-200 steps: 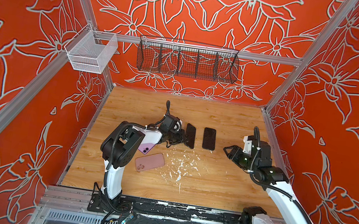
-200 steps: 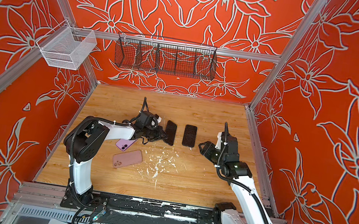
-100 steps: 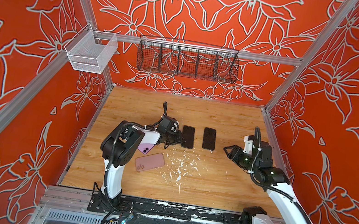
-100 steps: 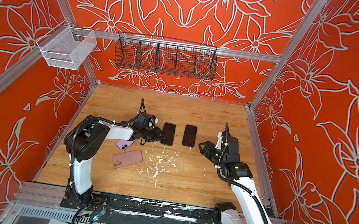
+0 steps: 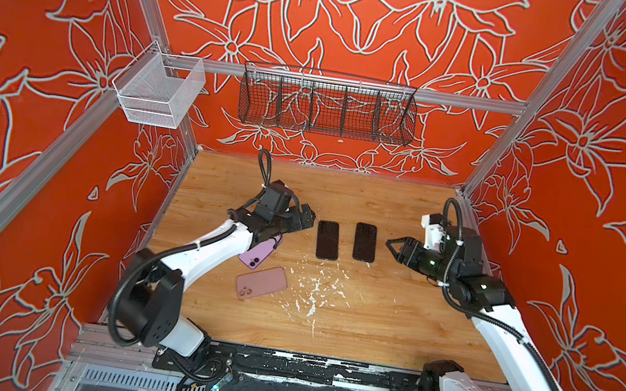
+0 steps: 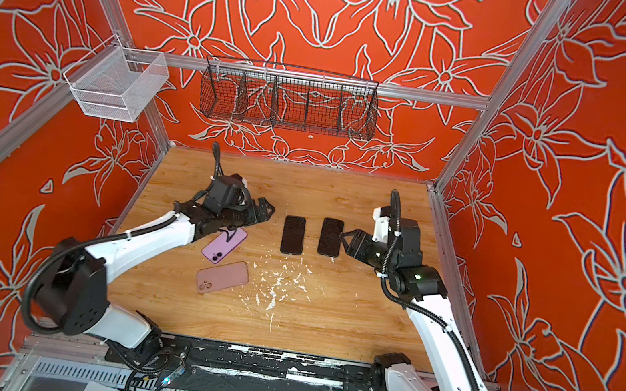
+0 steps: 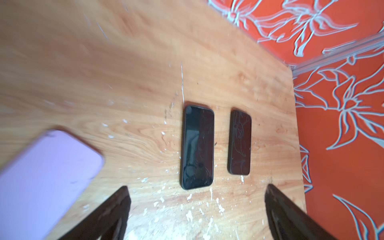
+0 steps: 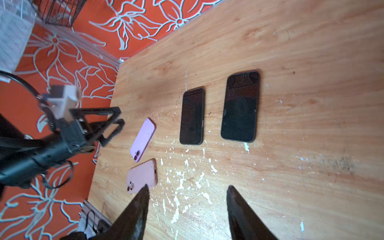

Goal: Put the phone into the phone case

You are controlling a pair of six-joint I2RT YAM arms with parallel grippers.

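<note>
Left tool (image 5: 305,215) hangs spread wide with nothing between its fingers, just beside the left dark phone (image 5: 327,240) and clear of it. The left wrist view confirms it: both black fingers (image 7: 116,207) are far apart over bare table (image 7: 145,72), and that phone (image 7: 197,145) lies flat beyond the tips, untouched.

Over to the right tool (image 5: 394,247): it is released too, half spread and holding nothing. Its tips point at the right dark phone (image 5: 365,242), but are well above the table and do not touch it. From its own wrist view (image 8: 188,187) only wood and white flecks (image 8: 180,180) lie between the fingers.

So where are the goods? Both dark phones lie flat and parallel near the middle of the table (image 5: 389,321), with a strip of wood between them. I cannot tell which one, if either, already wears a case.

Further left, a purple phone (image 6: 224,244) lies back up with its twin lenses showing, angled and partly under the left arm in both top views. Just beside it, nearer the robot's base, a pink phone (image 6: 222,277) also lies back up. Whether the pink one is a bare phone or a case, I cannot tell.

On the back wall hangs a black wire basket (image 5: 326,106), and a white mesh basket (image 5: 156,93) sits at the left corner.
</note>
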